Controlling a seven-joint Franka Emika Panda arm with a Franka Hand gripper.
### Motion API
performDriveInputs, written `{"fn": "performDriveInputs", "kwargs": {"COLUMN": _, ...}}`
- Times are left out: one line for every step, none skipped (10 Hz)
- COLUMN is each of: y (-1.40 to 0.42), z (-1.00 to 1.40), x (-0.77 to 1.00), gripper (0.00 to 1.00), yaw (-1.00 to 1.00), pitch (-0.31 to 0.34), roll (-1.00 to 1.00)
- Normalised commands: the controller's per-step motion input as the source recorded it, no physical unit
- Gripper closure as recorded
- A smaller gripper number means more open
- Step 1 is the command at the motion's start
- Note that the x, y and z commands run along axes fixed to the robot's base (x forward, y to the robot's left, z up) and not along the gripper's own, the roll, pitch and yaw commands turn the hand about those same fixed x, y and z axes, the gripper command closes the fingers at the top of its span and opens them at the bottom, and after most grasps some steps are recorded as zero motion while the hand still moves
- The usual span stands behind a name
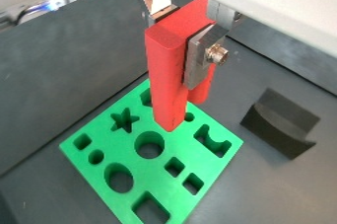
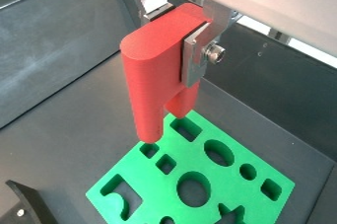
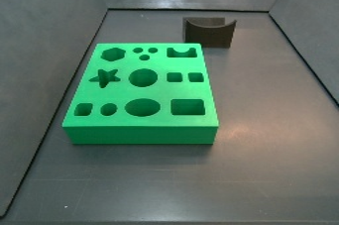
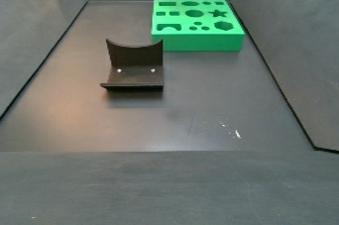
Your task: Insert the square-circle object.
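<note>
The square-circle object (image 1: 172, 65), a long red peg, hangs upright in the gripper (image 1: 184, 55), whose silver fingers (image 1: 199, 58) clamp its upper part. Its long axis points straight down at the green block (image 1: 152, 159) of shaped holes, clearly above it, not yet touching.

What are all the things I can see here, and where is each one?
Square-circle object: one, red, upright in the end effector, hanging above the green block.
Green block: one, green, many shaped holes on top, lying on the dark floor.
Dark grey block: one, dark grey with a curved notch, on the floor apart from the green block.
End effector: one, silver fingers, shut on the red peg above the green block.
</note>
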Motion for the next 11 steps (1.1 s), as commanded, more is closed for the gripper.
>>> {"fn": "performDriveInputs", "kwargs": {"y": -0.04, "z": -0.62, "x": -0.21, "gripper": 1.0, "yaw": -0.87, "pitch": -0.101, "roll": -0.06}}
{"fn": "performDriveInputs", "kwargs": {"y": -0.09, "z": -0.63, "x": -0.27, "gripper": 1.0, "yaw": -0.8, "pitch": -0.113, "roll": -0.07}}
{"fn": "performDriveInputs", "kwargs": {"y": -0.12, "z": -0.62, "x": -0.29, "gripper": 1.0, "yaw": -0.77, "pitch": -0.114, "roll": -0.07}}
{"fn": "performDriveInputs", "kwargs": {"y": -0.17, "z": -0.7, "x": -0.38, "gripper": 1.0, "yaw": -0.68, "pitch": -0.139, "roll": -0.1}}
{"fn": "performDriveInputs", "kwargs": {"y": -0.25, "z": -0.67, "x": -0.44, "gripper": 1.0, "yaw": -0.57, "pitch": -0.116, "roll": -0.11}}
{"fn": "performDriveInputs", "kwargs": {"y": -0.41, "z": -0.68, "x": -0.59, "gripper": 1.0, "yaw": -0.33, "pitch": -0.093, "roll": -0.13}}
{"fn": "performDriveInputs", "kwargs": {"y": -0.54, "z": -0.6, "x": -0.74, "gripper": 1.0, "yaw": -0.15, "pitch": -0.091, "roll": -0.11}}
{"fn": "performDriveInputs", "kwargs": {"y": -0.59, "z": -0.47, "x": -0.82, "gripper": 1.0, "yaw": -0.07, "pitch": -0.104, "roll": -0.1}}
{"fn": "performDriveInputs", "kwargs": {"y": -0.59, "z": -0.38, "x": -0.8, "gripper": 1.0, "yaw": -0.09, "pitch": -0.101, "roll": -0.08}}
{"fn": "performDriveInputs", "kwargs": {"y": -0.23, "z": -0.12, "x": -0.46, "gripper": 1.0, "yaw": -0.55, "pitch": -0.067, "roll": -0.01}}
{"fn": "performDriveInputs", "kwargs": {"y": 0.0, "z": -0.04, "x": 0.0, "gripper": 1.0, "yaw": -1.0, "pitch": 0.0, "roll": 0.0}}
